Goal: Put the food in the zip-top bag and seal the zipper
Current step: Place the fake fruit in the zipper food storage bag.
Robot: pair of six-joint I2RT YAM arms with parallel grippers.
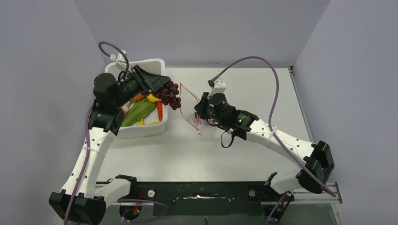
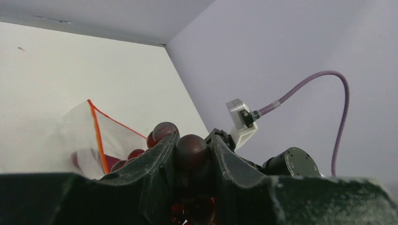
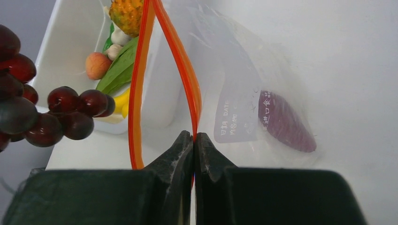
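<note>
Gripping dark purple grapes (image 1: pixel 170 95), the left tool (image 2: pixel 192 140) hangs at the edge of the white plastic tub (image 1: pixel 141 131), where most food (image 1: pixel 140 110) waits. The right tool (image 3: pixel 194 137) pinches the clear crinkly bag (image 3: pixel 234 70) by its open red-orange zipper (image 3: pixel 187 70); one purple piece (image 3: pixel 286 123) is inside.

The tub (image 1: pixel 141 130) sits at the left rear of the desk (image 1: pixel 263 93), and the zip-top bag (image 3: pixel 234 70) stands just to its right, its mouth gaping toward the tub. Inside the tub lie the pod (image 1: pixel 139 110), the banana (image 1: pixel 153 98), the chili (image 1: pixel 159 110) and the pineapple (image 3: pixel 126 11). The grapes (image 1: pixel 170 95) hang in the left tool (image 2: pixel 191 140) above the tub's right rim, between tub and bag mouth. The right tool (image 3: pixel 194 138) pinches the zipper (image 3: pixel 187 84) at the lip farther from the tub, around the middle of that lip. One food piece (image 3: pixel 284 123) lies inside the bag.
</note>
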